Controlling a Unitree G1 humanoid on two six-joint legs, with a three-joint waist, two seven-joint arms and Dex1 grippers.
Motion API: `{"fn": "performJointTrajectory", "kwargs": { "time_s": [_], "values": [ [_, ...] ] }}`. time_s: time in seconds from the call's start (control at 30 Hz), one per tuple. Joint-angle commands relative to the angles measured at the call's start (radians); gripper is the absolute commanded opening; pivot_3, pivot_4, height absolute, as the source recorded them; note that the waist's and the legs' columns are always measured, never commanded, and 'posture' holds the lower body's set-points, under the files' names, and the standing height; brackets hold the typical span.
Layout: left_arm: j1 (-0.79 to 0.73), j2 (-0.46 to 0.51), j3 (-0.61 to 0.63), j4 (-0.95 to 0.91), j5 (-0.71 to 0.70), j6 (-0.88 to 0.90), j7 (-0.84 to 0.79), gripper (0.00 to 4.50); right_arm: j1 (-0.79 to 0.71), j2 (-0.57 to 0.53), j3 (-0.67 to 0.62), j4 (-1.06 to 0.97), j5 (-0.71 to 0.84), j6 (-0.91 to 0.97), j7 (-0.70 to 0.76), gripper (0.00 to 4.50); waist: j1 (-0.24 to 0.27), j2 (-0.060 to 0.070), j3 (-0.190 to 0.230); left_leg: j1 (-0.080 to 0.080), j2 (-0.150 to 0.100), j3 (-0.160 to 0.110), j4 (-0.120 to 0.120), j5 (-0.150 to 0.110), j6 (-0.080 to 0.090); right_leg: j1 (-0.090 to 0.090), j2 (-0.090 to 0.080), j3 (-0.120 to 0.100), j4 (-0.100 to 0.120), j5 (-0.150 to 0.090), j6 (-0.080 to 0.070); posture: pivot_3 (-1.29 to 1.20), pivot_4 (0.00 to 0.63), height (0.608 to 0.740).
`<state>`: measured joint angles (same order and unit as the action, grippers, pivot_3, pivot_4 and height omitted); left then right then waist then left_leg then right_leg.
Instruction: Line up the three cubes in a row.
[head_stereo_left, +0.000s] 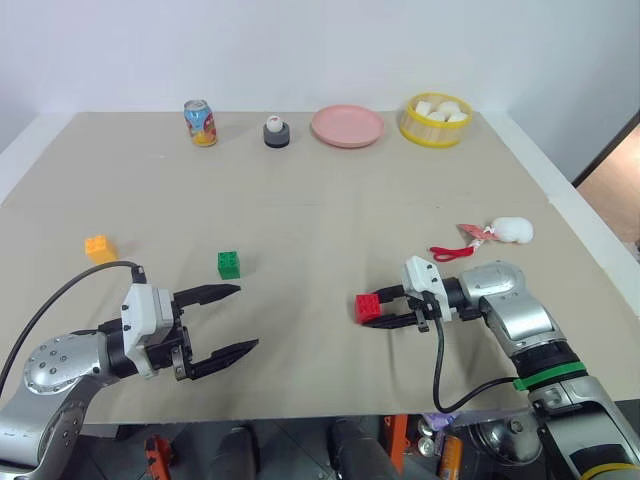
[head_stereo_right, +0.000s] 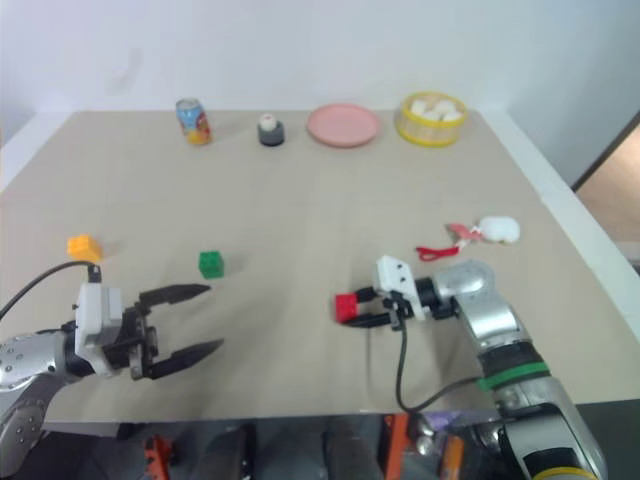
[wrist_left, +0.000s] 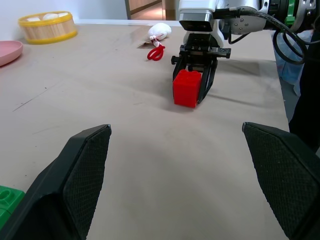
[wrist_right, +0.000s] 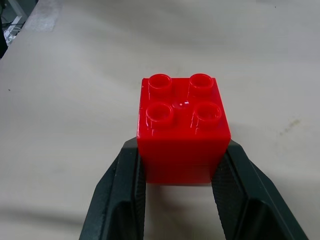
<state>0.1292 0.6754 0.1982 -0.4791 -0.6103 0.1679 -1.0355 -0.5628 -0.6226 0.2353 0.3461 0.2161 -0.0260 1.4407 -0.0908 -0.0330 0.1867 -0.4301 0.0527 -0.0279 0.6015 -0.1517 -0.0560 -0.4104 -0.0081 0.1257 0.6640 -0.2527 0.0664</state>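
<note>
**Red cube clamped in the right gripper; green and orange-yellow cubes lay loose on the left**

Nearest the robot, the left gripper (head_stereo_left: 228, 320) hovered low over the beige tabletop (head_stereo_left: 320, 210) with its two black fingers spread wide and nothing between them. To its right, the right gripper (head_stereo_left: 386, 307) pinched the small red studded plastic cube (head_stereo_left: 368, 308) between its fingertips, at or just above the table surface; which, the pictures could not settle.

The right wrist view showed what the head views could not: four round studs on the cube's glossy top, and a black pad pressed flat against each of two opposite side walls. The left wrist view showed the same grasp from the front.

Just beyond the left gripper sat the small green studded plastic cube (head_stereo_left: 228, 264), and further left the orange-yellow studded plastic cube (head_stereo_left: 100, 248), well apart from each other.

Beyond the right arm lay a white plush toy with a red tag (head_stereo_left: 496, 234). Along the far edge stood a colourful soda can (head_stereo_left: 200, 123), a small dark cup (head_stereo_left: 276, 132), a pink plate (head_stereo_left: 347, 126) and a yellow-rimmed basket (head_stereo_left: 436, 120) of white pieces.
</note>
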Motion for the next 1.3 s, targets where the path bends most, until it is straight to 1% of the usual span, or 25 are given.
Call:
{"fn": "performJointTrajectory", "kwargs": {
  "time_s": [0.03, 0.33, 0.4, 0.47, 0.5, 0.6, 0.7, 0.87, 0.97, 1.17, 1.2, 1.3],
  "values": [
    [0.012, 0.001, 0.028, -0.028, -0.016, -0.01, 0.005, 4.34, -0.04, 0.013, -0.01, 0.018, -0.009, -0.025, 0.0, 1.23, 0.001, 0.0, 0.0, 0.0, 0.0, 0.0, 0.0, 0.0, 0.0, 0.0, 0.0, 0.0, 0.0, 0.0, 0.0, 0.0, 0.15, 0.74],
    [0.044, 0.001, 0.046, -0.062, -0.024, -0.006, 0.04, 4.34, -0.044, 0.015, -0.003, 0.06, -0.024, -0.056, 0.033, 1.23, 0.003, 0.0, 0.0, 0.0, 0.0, 0.0, 0.0, 0.0, 0.0, 0.0, 0.0, 0.0, 0.0, 0.0, 0.0, 0.0, 0.15, 0.74],
    [0.041, 0.002, 0.052, -0.062, -0.024, -0.006, 0.048, 4.34, -0.055, 0.018, -0.006, 0.083, -0.028, -0.062, 0.04, 2.28, 0.003, 0.0, 0.0, 0.0, 0.0, 0.0, 0.0, 0.0, 0.0, 0.001, 0.0, 0.0, 0.0, 0.0, 0.0, 0.0, 0.15, 0.74],
    [0.033, 0.003, 0.054, -0.058, -0.024, -0.006, 0.056, 4.34, -0.065, 0.02, -0.004, 0.101, -0.033, -0.063, 0.046, 3.03, 0.003, 0.0, 0.0, 0.0, 0.0, 0.0, 0.0, 0.0, 0.0, 0.001, 0.0, 0.0, 0.0, 0.0, 0.0, 0.0, 0.15, 0.74],
    [0.029, 0.004, 0.054, -0.056, -0.024, -0.005, 0.059, 4.34, -0.07, 0.022, -0.003, 0.109, -0.035, -0.065, 0.047, 3.34, 0.003, 0.0, 0.0, 0.0, 0.0, 0.0, 0.001, 0.0, 0.0, 0.001, 0.0, 0.0, 0.0, 0.0, 0.0, 0.0, 0.15, 0.74],
    [0.017, 0.001, 0.053, -0.05, -0.022, -0.005, 0.065, 4.34, -0.079, 0.025, 0.0, 0.136, -0.061, -0.082, 0.024, 4.43, 0.003, 0.0, 0.0, 0.001, 0.0, 0.0, 0.001, 0.0, 0.0, 0.001, 0.0, 0.0, 0.0, 0.001, 0.0, 0.0, 0.15, 0.74],
    [0.011, -0.004, 0.051, -0.048, -0.022, -0.005, 0.075, 4.34, -0.085, 0.02, 0.0, 0.137, -0.069, -0.051, 0.025, 4.47, 0.003, 0.0, 0.0, 0.001, 0.0, 0.0, 0.001, 0.0, 0.0, 0.002, 0.0, 0.0, 0.0, 0.001, 0.0, 0.0, 0.15, 0.74],
    [0.016, -0.011, 0.064, -0.047, -0.036, 0.005, 0.098, 4.34, -0.101, -0.032, -0.013, 0.123, -0.06, 0.03, 0.073, 4.47, 0.006, 0.0, 0.0, 0.001, 0.0, 0.0, 0.001, 0.0, 0.0, 0.002, 0.0, 0.0, 0.0, 0.001, 0.0, 0.0, 0.15, 0.74],
    [0.061, -0.016, 0.132, -0.048, -0.081, 0.051, 0.15, 4.34, -0.129, -0.109, -0.057, 0.136, -0.032, 0.07, 0.116, 4.47, 0.013, 0.0, 0.0, 0.001, 0.0, 0.0, 0.001, 0.0, 0.0, 0.002, 0.0, 0.0, 0.0, 0.001, 0.001, 0.0, 0.15, 0.74],
    [0.133, -0.043, 0.21, -0.036, -0.116, 0.116, 0.24, 4.34, -0.155, -0.235, -0.108, 0.141, 0.026, 0.075, 0.173, 4.47, 0.015, 0.0, 0.0, 0.001, -0.001, 0.0, 0.001, 0.0, 0.0, 0.001, -0.001, 0.0, 0.0, 0.0, 0.001, 0.0, 0.15, 0.74],
    [0.135, -0.052, 0.209, -0.025, -0.097, 0.117, 0.264, 4.34, -0.176, -0.241, -0.116, 0.165, 0.022, 0.061, 0.159, 4.47, 0.013, 0.0, 0.0, 0.001, -0.001, 0.0, 0.001, 0.0, 0.0, 0.001, -0.001, 0.0, 0.0, 0.0, 0.0, 0.0, 0.15, 0.74],
    [0.122, -0.101, 0.181, 0.008, -0.034, 0.133, 0.373, 4.34, -0.322, -0.191, -0.177, 0.253, 0.05, 0.125, 0.032, 4.47, -0.001, 0.002, 0.002, 0.002, 0.0, 0.003, 0.001, 0.0, 0.0, 0.001, -0.001, 0.001, 0.0, 0.002, 0.0, 0.0, 0.15, 0.74]
  ]
}}
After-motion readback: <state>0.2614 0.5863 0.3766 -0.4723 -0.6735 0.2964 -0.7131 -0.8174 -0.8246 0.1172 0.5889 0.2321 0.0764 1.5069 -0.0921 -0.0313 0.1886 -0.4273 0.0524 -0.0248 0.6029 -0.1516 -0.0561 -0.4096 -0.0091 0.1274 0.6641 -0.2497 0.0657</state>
